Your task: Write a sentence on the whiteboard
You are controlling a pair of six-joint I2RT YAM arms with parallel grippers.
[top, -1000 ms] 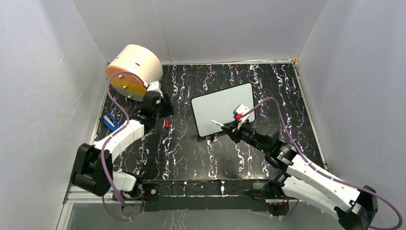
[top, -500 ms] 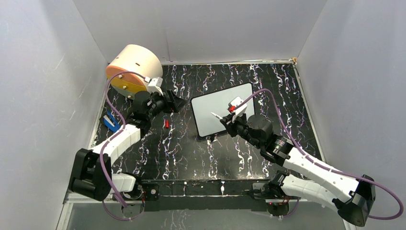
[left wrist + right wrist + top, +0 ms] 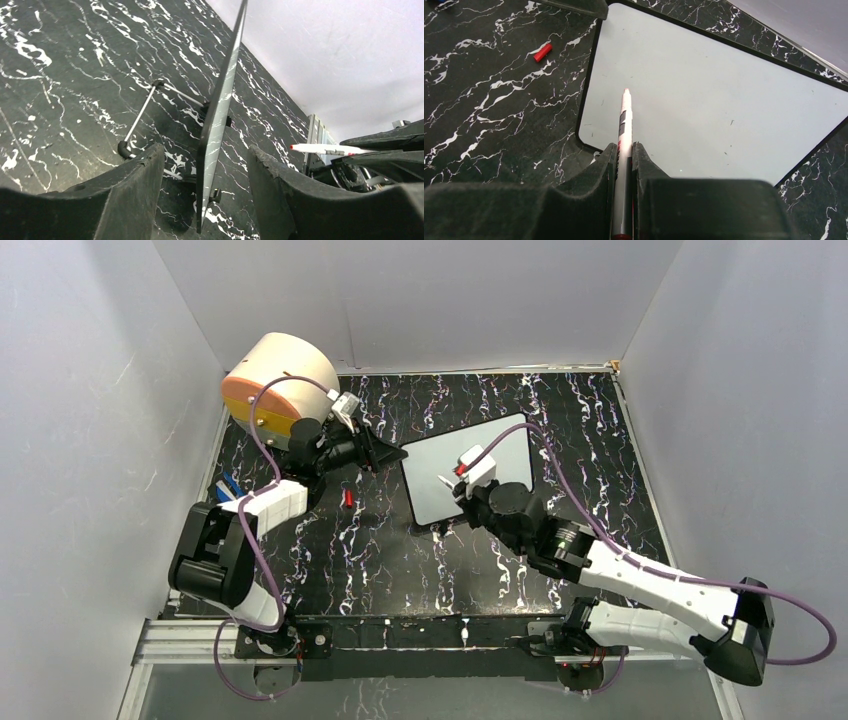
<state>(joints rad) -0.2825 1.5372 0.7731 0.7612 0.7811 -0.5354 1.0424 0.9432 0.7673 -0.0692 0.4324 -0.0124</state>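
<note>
**A:** How does the left arm stand?

**B:** It stretches forward and bends toward the right. The left pincer [image 3: 392, 453] is released. The left edge of the whiteboard [image 3: 430, 485] stands between its fingers [image 3: 135, 195], with a gap on each side.

**A:** And the right arm?

**B:** It reaches inward over the desk [image 3: 400, 560]. The right pincer [image 3: 624, 150] is clenched on a white marker [image 3: 625, 115]. The tip points ahead of the pincer, over the plain white face of the board. If it touches, I cannot tell.

**A:** How does the board stand?

**B:** It is tilted, on a thin wire stand [image 3: 142, 107].

**A:** Are there containers?

**B:** A beige drum [image 3: 285, 375] lies behind the left pincer, close to its arm. I cannot tell what it holds. A small red cap [image 3: 347, 499] lies on the desk, on the near side of that pincer.
</note>
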